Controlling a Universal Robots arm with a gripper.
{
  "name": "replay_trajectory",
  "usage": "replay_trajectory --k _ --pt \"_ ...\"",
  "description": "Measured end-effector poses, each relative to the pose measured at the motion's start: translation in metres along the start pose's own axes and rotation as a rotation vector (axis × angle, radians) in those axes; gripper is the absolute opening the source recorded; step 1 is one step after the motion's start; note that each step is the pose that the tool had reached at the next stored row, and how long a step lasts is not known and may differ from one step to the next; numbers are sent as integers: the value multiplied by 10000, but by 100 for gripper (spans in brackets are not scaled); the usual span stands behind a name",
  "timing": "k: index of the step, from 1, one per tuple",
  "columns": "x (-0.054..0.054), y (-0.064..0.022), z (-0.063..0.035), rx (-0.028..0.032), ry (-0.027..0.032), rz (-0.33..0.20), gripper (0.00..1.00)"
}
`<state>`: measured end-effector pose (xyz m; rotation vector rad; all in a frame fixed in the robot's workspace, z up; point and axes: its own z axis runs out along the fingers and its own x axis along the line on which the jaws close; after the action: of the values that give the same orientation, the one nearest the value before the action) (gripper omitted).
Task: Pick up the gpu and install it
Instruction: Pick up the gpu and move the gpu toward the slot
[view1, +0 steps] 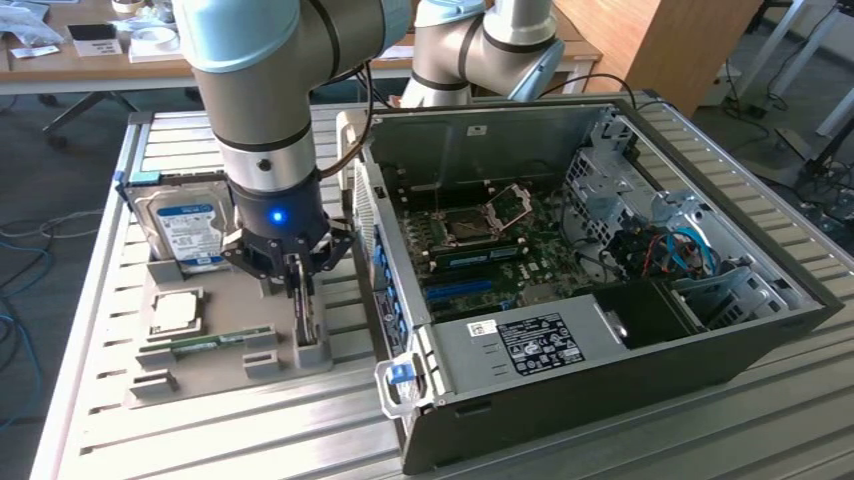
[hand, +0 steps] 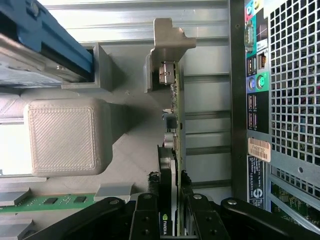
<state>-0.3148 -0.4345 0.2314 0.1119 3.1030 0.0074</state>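
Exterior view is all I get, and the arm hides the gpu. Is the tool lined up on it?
Observer: Yes. In the wrist view the gpu stands on edge and runs straight through the middle of the tool.
Operator: Which end has the bracket?
Observer: The metal bracket is at the end of the card farthest from the tool.
Operator: Anything close beside the card?
Observer: The computer case's rear port panel runs alongside it, with a gap between them.
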Motion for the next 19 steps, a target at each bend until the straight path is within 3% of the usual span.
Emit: replay_trajectory --k 19 --pt "-8 1 -8 -18 0 -337 27"
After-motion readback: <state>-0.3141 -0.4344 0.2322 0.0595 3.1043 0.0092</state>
